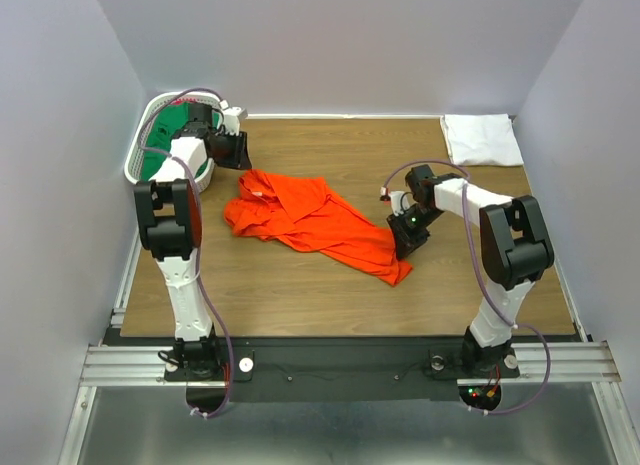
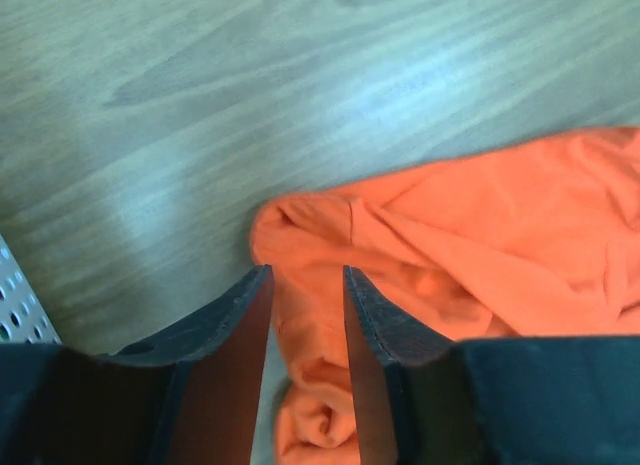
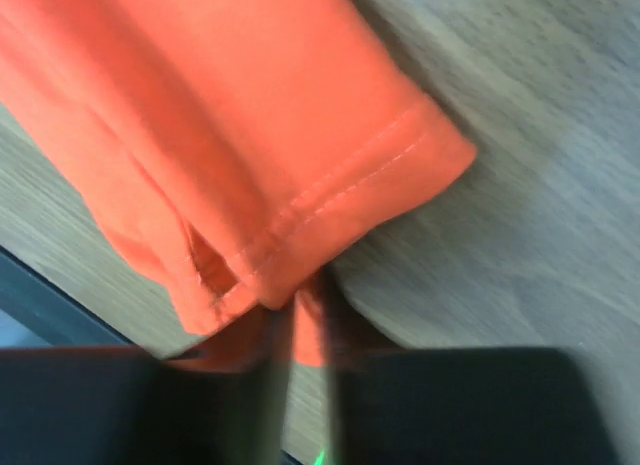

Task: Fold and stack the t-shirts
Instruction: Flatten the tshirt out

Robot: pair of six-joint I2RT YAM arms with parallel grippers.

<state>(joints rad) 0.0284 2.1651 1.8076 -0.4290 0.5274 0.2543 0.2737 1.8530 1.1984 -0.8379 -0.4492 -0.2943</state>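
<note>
top external: crumpled orange-red t-shirt (image 1: 310,220) between left tool (image 1: 243,160) and right tool (image 1: 405,248)

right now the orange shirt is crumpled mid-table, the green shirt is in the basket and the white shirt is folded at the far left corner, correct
Not the left: the top view shows the white shirt folded at the far right corner. The orange shirt is crumpled mid-table and the green shirt is in the basket.

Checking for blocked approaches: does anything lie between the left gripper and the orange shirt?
Nothing visible does. The left gripper hangs with its jaws apart directly over the crumpled edge of the orange shirt, and no other object shows between them.
</note>
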